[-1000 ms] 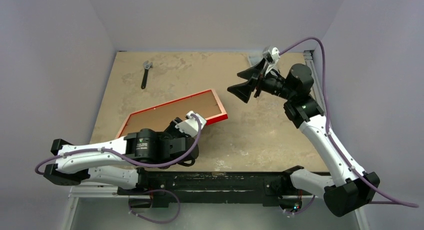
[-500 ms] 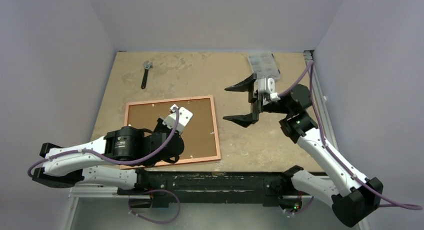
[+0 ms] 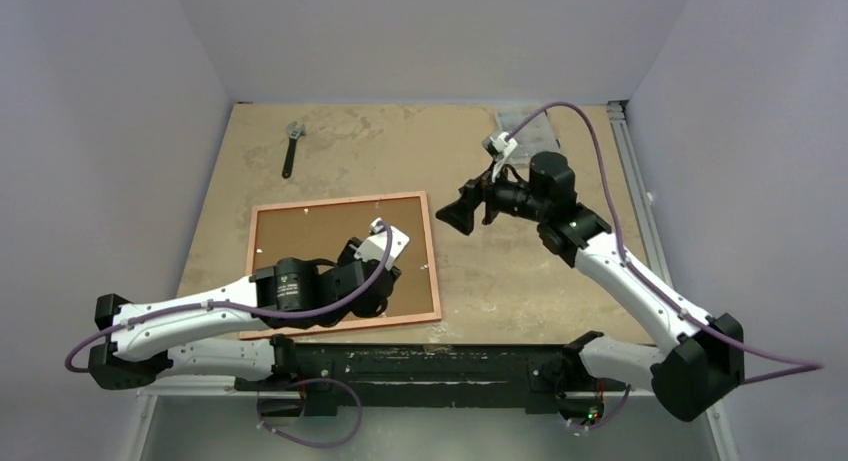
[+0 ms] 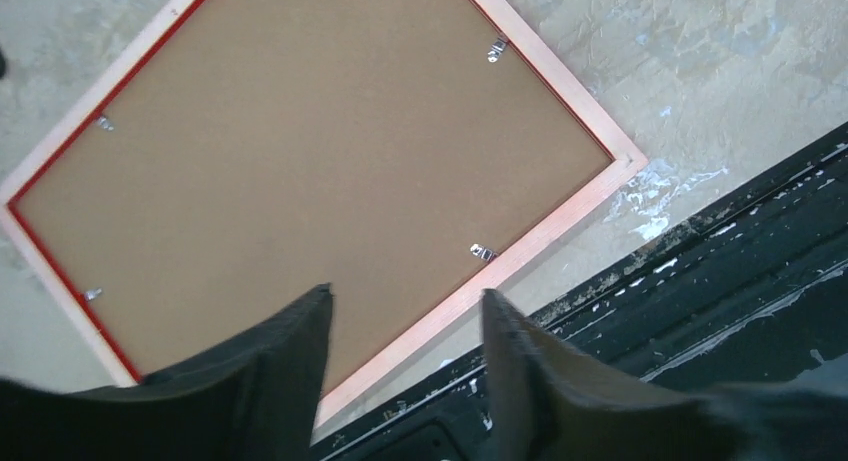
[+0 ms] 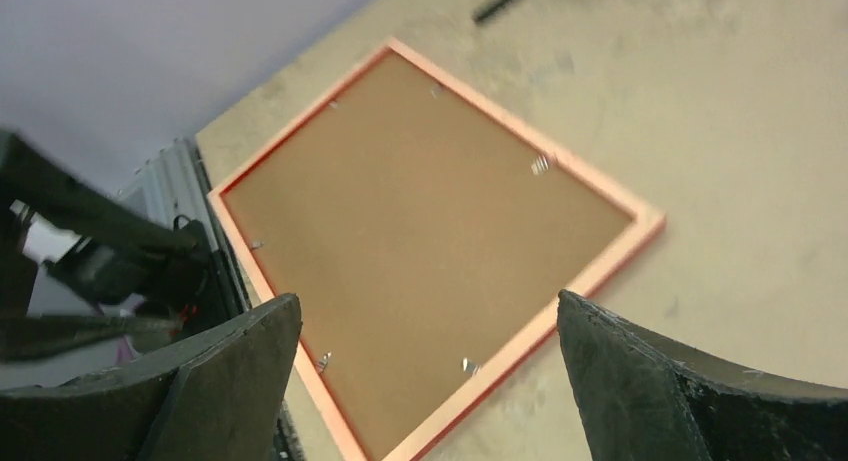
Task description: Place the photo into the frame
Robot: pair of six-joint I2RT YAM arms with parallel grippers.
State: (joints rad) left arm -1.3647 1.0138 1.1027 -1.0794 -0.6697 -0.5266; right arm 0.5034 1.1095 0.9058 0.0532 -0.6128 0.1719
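While hovering with the black left gripper [image 4: 405, 296] partly open and empty over the near part of the large thin rectangular picture frame [image 3: 432, 251], looking down on its pale wood back and brown backing board [image 3: 300, 236]. Lying flat, face down, on the tan bench [image 3: 500, 281] before the left arm. Holding the black right gripper [image 5: 425, 303] wide open, grasping nothing, in the air right of the frame.

Frame [image 4: 520, 253]: 1 corner cut by left wrist view's top edge, 1 hidden behind left gripper [image 4: 405, 296]. Right wrist view blurred; clips [image 5: 541, 164] indistinct.
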